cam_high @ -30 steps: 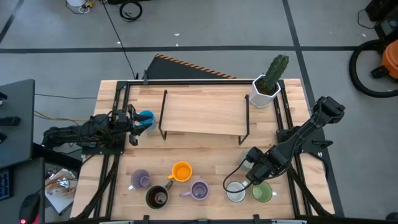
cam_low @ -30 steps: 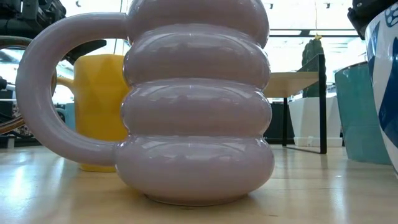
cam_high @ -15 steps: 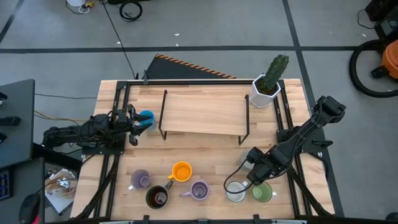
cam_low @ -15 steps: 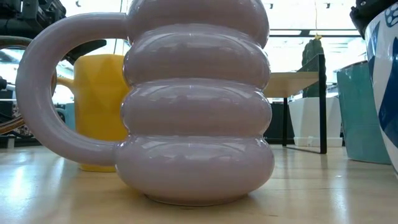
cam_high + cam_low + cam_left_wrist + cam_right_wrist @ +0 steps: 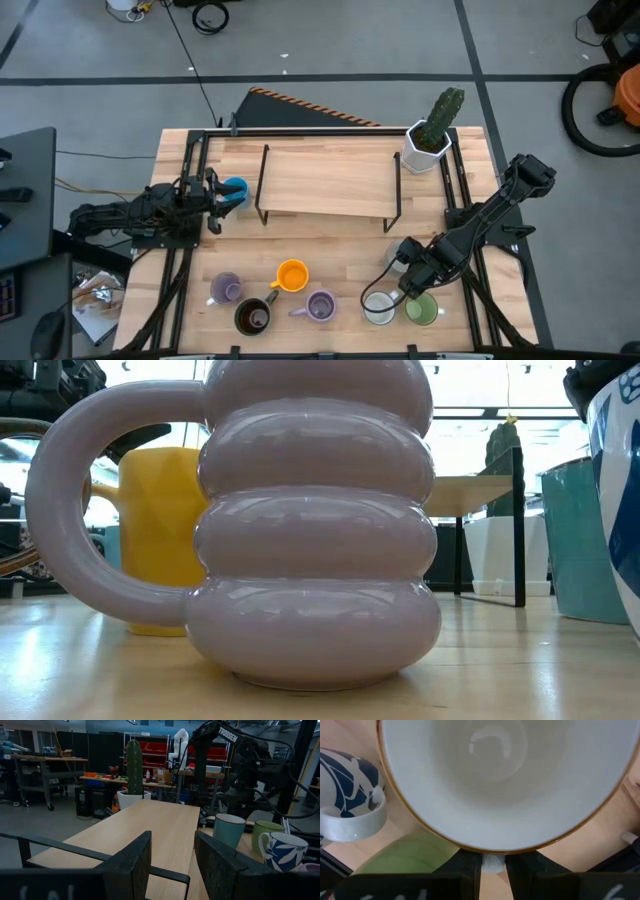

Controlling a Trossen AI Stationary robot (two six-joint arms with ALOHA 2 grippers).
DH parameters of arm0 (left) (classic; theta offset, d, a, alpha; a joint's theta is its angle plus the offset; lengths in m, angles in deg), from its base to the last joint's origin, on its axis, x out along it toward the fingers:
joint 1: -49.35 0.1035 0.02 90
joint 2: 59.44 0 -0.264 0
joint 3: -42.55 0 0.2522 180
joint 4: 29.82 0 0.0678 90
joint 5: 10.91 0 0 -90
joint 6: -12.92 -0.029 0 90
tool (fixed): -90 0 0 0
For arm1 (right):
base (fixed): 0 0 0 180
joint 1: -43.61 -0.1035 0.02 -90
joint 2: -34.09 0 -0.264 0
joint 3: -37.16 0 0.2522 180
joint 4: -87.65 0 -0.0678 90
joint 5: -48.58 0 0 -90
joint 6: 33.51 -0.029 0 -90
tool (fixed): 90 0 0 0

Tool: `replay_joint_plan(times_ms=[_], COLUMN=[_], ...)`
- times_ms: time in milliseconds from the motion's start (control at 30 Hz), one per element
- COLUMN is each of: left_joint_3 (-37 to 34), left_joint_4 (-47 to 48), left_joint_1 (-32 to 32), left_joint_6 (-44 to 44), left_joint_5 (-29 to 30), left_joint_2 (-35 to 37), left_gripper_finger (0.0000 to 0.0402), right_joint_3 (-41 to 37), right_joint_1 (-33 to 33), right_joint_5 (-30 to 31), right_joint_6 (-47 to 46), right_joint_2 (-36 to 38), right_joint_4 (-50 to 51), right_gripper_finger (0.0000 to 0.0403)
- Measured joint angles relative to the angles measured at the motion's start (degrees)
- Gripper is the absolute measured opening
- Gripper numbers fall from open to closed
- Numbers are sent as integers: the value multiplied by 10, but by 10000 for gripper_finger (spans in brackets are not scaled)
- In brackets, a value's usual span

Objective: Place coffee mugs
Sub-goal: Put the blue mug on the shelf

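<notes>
Near the table's front edge stand two lavender mugs point(image 5: 225, 290) point(image 5: 320, 305), a dark brown mug point(image 5: 252, 317), an orange mug point(image 5: 292, 275), a white mug with blue leaves point(image 5: 378, 308) and a green mug point(image 5: 422, 308). My right gripper point(image 5: 405, 268) is shut on a pale teal mug point(image 5: 229, 829) with a white inside, just behind the white and green ones. My left gripper point(image 5: 215, 195) is open at the table's left side. A blue mug point(image 5: 236, 189) stands right by its fingertips and is hidden in the left wrist view. My right gripper pinches a small pale part point(image 5: 493, 864) at the side of the teal mug, just under its brown rim point(image 5: 485, 851). The fingers point(image 5: 462, 867) come from above, straight down. The mug is upright with its mouth up. I cannot tell whether its base is on the table.
A low wooden shelf on black legs point(image 5: 325, 180) spans the table's middle. A white pot with a cactus point(image 5: 430, 145) stands at the far right corner. Black rails point(image 5: 180, 270) run along both sides. Bare wood lies between the shelf and the row of mugs.
</notes>
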Motion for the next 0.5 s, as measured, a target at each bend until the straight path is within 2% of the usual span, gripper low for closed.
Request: replay_joint_plan(times_ms=[400, 500], left_joint_3=[0, 0], left_joint_4=[1, 2], left_joint_1=[0, 0], left_joint_6=[0, 0], left_joint_5=[0, 0], left_joint_2=[0, 0], left_gripper_finger=[155, 155], right_joint_3=[1, 15], right_joint_1=[13, 19], right_joint_5=[-10, 6], right_joint_6=[24, 44], right_joint_2=[0, -4], right_joint_4=[-15, -20], right_gripper_finger=[73, 72])
